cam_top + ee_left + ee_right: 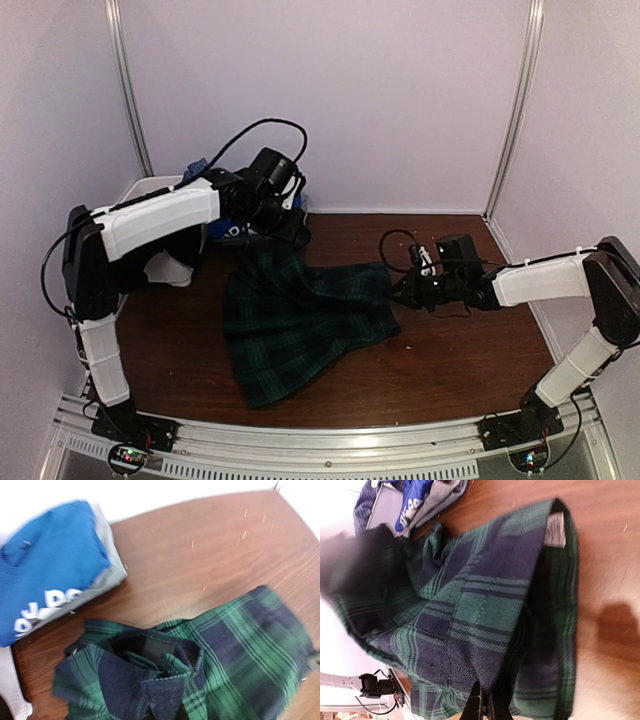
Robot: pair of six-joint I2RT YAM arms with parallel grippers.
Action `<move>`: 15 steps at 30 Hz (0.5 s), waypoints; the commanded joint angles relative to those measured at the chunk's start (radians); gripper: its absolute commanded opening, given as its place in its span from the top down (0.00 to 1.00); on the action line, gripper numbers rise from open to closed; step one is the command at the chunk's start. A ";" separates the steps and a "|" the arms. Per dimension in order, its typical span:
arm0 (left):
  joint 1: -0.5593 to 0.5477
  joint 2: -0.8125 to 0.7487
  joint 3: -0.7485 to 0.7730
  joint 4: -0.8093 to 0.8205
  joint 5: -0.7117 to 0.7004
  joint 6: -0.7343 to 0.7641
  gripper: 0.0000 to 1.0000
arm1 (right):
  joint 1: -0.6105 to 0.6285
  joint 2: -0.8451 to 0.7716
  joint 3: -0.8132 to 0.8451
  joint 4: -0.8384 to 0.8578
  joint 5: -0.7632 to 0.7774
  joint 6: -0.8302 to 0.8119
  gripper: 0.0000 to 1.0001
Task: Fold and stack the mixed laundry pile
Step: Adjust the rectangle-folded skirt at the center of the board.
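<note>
**Top view:** L gripper [283,222] sits low at the far corner of the green tartan skirt [300,325], jaws pressed together on the cloth. R gripper [408,292] pinches the skirt's other upper corner, jaws also together, so the waist edge hangs btwn the two tools. The rest of the skirt fans out over the table [470,350], on the arm-base side of both grippers. Blue T-shirt [226,231] is just left of the L gripper, mostly hidden by the arm. White basket [150,184] is further left, behind that arm.

**L wrist view:** own fingertips just show at the bottom edge, closed on the cloth. The skirt [235,645] bunches into a puckered fold right at the tool end. The folded T-shirt [45,570], w/ white lettering, lies ahead-left of the tool on a grey garment [109,562]. It is near the skirt's edge; can't tell if they touch.

**R wrist view:** dark fingers [474,707] are clamped tight on the skirt's edge. The cloth [485,605] spreads ahead of the tool, w/ a white label [555,530] ahead-right. T-shirt [412,500] and grey piece lie beyond the skirt, ahead-left. The left side is blurred.
</note>
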 commanded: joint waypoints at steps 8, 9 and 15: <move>-0.118 -0.481 -0.724 0.442 -0.021 -0.350 1.00 | -0.129 0.019 0.212 -0.300 -0.065 -0.293 1.00; -0.165 -0.509 -0.780 0.469 -0.039 -0.378 1.00 | -0.129 0.023 0.209 -0.313 -0.072 -0.307 1.00; -0.309 -0.630 -1.018 0.466 -0.071 -0.541 0.87 | -0.124 0.025 0.091 -0.302 -0.168 -0.337 1.00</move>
